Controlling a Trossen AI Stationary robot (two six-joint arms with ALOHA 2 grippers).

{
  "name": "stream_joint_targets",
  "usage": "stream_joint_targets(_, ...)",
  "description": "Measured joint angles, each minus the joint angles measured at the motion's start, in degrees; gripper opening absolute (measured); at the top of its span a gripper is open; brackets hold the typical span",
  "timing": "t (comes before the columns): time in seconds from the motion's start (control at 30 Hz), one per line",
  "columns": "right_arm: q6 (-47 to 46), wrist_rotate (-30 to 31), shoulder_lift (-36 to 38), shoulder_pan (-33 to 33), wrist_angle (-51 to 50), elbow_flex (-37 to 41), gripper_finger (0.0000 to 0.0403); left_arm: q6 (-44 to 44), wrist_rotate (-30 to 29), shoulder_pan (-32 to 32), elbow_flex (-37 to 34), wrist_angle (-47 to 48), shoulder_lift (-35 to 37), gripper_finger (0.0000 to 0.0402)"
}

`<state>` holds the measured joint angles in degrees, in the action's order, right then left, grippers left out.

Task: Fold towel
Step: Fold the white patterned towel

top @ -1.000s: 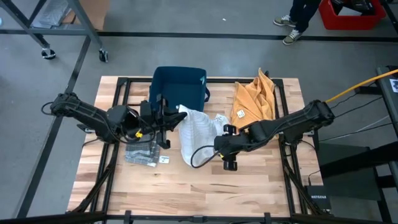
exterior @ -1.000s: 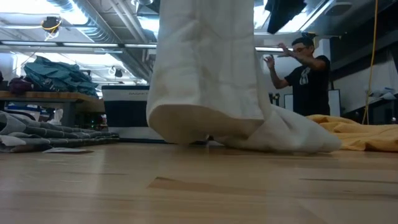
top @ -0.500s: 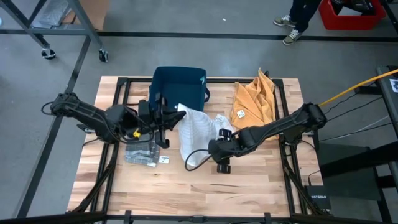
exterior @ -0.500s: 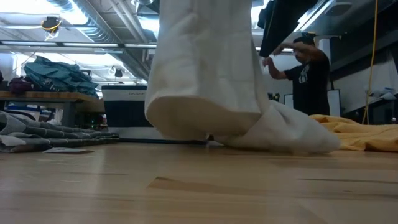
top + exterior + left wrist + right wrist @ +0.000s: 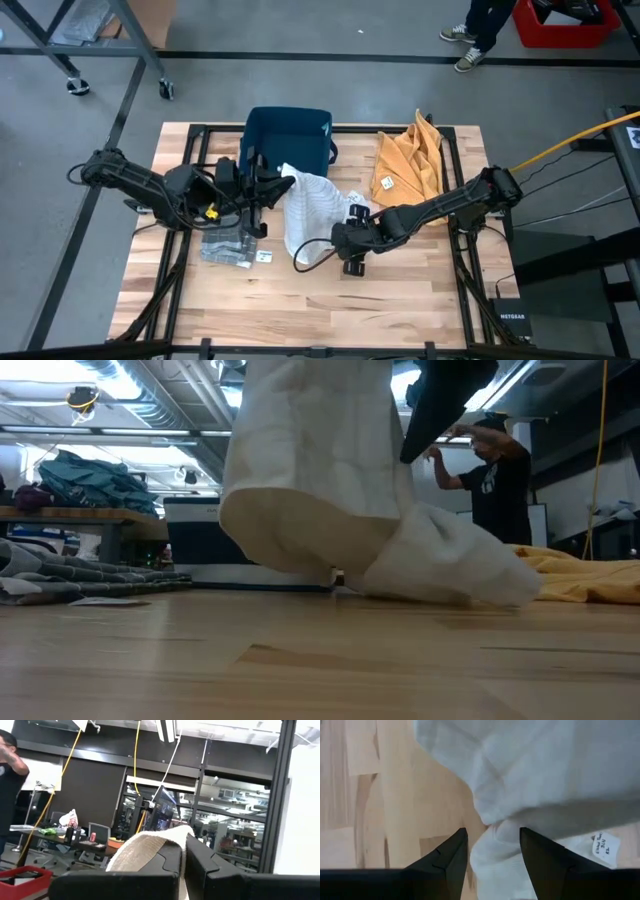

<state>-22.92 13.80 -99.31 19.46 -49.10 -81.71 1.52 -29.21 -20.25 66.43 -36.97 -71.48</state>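
The white towel (image 5: pixel 308 210) hangs in a wide drape (image 5: pixel 320 470) from my left gripper (image 5: pixel 280 183), which is shut on it well above the table. Its lower folds (image 5: pixel 440 565) rest bunched on the wood. My right gripper (image 5: pixel 348 262) is open and slants down at the towel's right near part. In the right wrist view its two fingers stand on either side of a bunched fold (image 5: pixel 495 832); I cannot tell whether they touch it. In the low view it shows dark at the top (image 5: pixel 445 395), right of the drape. My left gripper pinches an upper part of the towel (image 5: pixel 150 847) between its two shut fingers (image 5: pixel 200 862). The cloth bulges over the fingertips; one layer or several, I cannot tell. The fingers come from the table's left, slanting upward. The towel hangs below them, with its lower end on the table.
A dark blue cloth bin (image 5: pixel 290 135) stands at the far middle and a mustard cloth (image 5: pixel 410 165) lies at the far right. A grey folded stack (image 5: pixel 225 245) lies under the left arm. A person (image 5: pixel 495 470) stands beyond the table. Bare wood (image 5: pixel 320 310) runs along the near edge.
My right gripper has come down and toward the table's left, closing in on the towel's bunched lower part, with its fingers still open. The hanging drape has swung a little toward the table's left.
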Motion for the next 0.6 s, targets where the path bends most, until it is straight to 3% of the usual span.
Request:
stream_joint_targets(0.4,-0.95,4.04,0.0,0.0,7.15,0.02,0.0184,0.0,0.11,-0.63,0.0,-0.02,0.0,0.0)
stream_joint_targets(0.6,-0.7,2.3,0.0,-0.02,9.38,0.02,0.0184,0.0,0.12,-0.87,0.0,-0.18,0.0,0.0)
